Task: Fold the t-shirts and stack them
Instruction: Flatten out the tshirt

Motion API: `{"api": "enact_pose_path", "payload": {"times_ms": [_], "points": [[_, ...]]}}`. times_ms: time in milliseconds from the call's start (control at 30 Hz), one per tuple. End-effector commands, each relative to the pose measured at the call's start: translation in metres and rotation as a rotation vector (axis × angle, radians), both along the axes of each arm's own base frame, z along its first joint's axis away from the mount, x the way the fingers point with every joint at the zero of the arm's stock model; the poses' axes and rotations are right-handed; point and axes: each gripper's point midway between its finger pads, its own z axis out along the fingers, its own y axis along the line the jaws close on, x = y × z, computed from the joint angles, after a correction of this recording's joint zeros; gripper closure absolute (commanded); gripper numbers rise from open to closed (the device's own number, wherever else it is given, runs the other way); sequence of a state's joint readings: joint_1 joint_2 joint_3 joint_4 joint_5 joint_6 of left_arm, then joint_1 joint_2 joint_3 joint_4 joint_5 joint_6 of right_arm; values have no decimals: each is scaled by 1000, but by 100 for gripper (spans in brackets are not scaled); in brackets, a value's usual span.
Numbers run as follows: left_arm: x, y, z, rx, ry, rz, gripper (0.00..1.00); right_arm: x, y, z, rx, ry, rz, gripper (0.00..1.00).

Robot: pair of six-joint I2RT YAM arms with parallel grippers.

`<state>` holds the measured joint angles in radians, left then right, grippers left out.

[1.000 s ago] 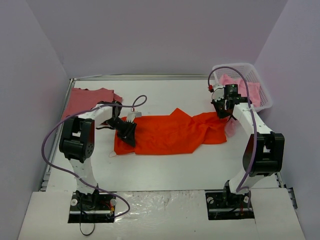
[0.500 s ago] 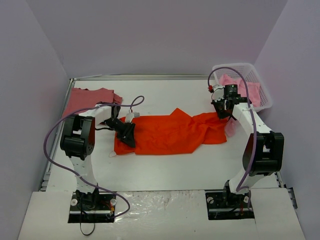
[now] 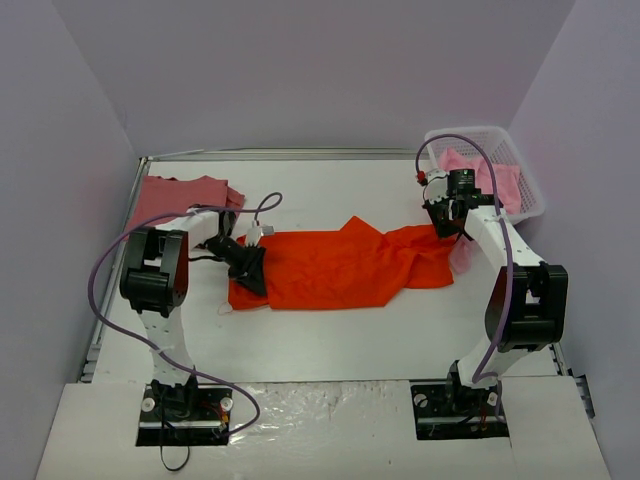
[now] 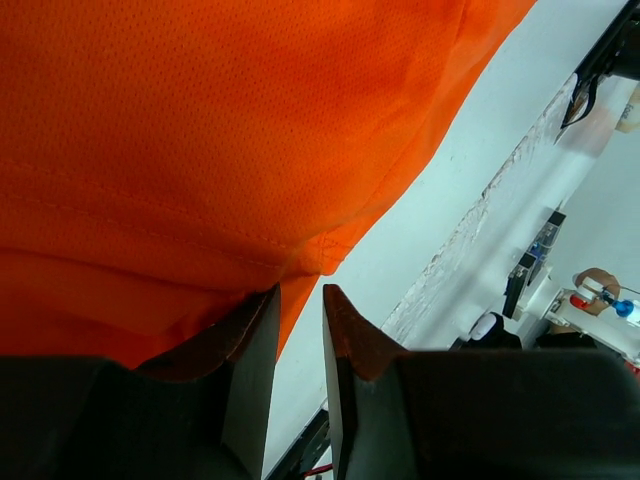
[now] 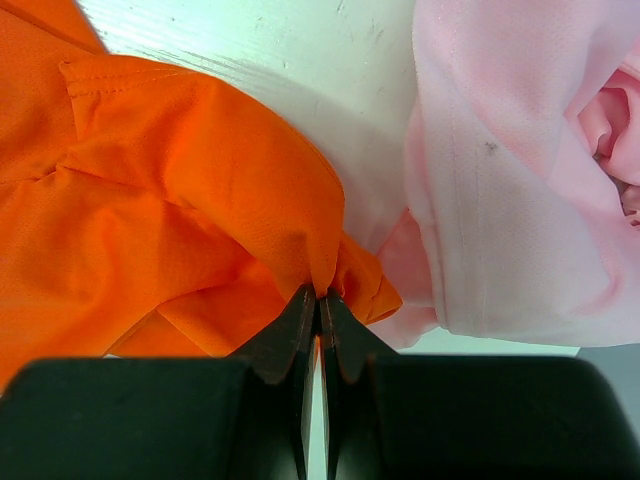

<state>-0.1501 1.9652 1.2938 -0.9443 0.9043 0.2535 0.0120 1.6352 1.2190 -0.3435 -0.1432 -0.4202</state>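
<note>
Our right gripper (image 5: pixel 318 293) pinches the orange shirt (image 3: pixel 340 268); our left gripper (image 4: pixel 300 292) is a little apart. We have not folded it yet.

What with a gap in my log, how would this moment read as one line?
left hand: narrowly open at orange t-shirt hem | right hand: shut on its opposite corner | shirt unfolded

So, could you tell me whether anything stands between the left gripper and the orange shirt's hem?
Nothing visible does. The left gripper sits right at the hem of the bright orange-red cloth t-shirt, jaws slightly apart, with only bare white table beside it.
</note>
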Motion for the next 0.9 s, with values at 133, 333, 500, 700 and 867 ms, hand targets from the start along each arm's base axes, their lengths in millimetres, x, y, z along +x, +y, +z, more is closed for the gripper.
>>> {"api": "enact_pose_path", "payload": {"times_ms": [133,333,500,700,867], "points": [[15,-11,9,-77,-3,26,78,-3,-6,-11,-29,30,-8,100],[24,-18,19,-112,-21,31,78,-3,-9,-17,-41,46,-12,100],[32,-20,25,-122,-39,37,78,-3,-7,-21,-51,57,-7,100],[31,-23,15,-132,-6,31,80,-3,-4,-24,-64,64,0,100],[28,-27,15,-139,1,20,89,-4,-6,-27,-75,71,-2,100]]}}
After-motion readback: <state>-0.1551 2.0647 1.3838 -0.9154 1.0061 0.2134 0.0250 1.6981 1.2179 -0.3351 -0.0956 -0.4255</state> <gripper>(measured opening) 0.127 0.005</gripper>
